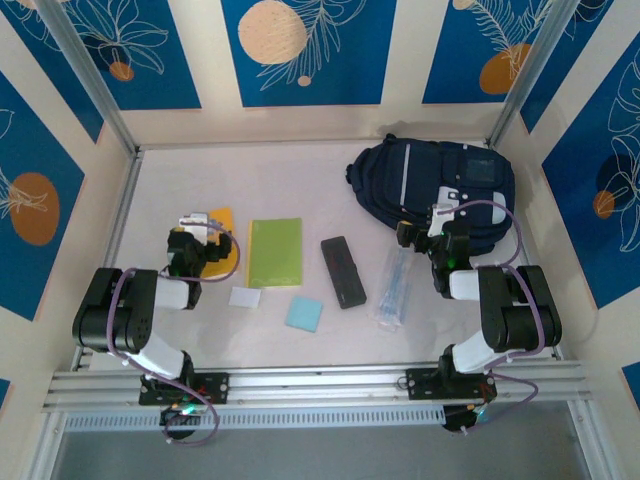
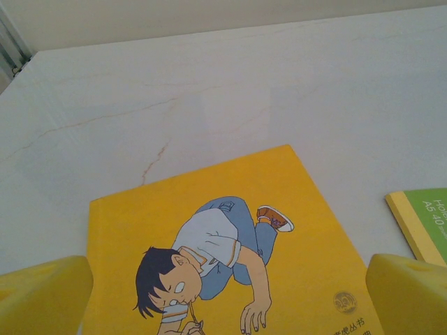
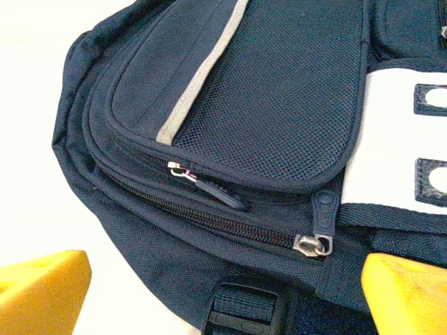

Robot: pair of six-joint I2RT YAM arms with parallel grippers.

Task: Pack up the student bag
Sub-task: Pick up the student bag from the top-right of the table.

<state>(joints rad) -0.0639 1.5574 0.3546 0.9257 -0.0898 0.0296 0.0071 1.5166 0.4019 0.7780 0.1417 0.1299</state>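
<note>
1. Student bag (image 1: 430,185): lies flat at the far right of the worktop (image 1: 260,180). Both zips seen by the right wrist camera are closed, and none of the items is inside.
2. Right gripper (image 1: 440,235): fingers spread wide and empty, hovering at the bag's near edge above the main zip pull (image 3: 312,244).
3. Left gripper (image 1: 200,235): fingers spread wide and empty, poised over the yellow picture book (image 2: 230,237).
4. Loose items on the worktop: green notebook (image 1: 275,252), black case (image 1: 343,271), clear pouch (image 1: 393,285), blue pad (image 1: 304,313), white card (image 1: 245,296).
5. Step in hand, as judged: the opening stage, before any packing.
6. Next move calls for pinching the small metal pull squarely and drawing it along the zip. The flat book needs an edge grasp.
</note>
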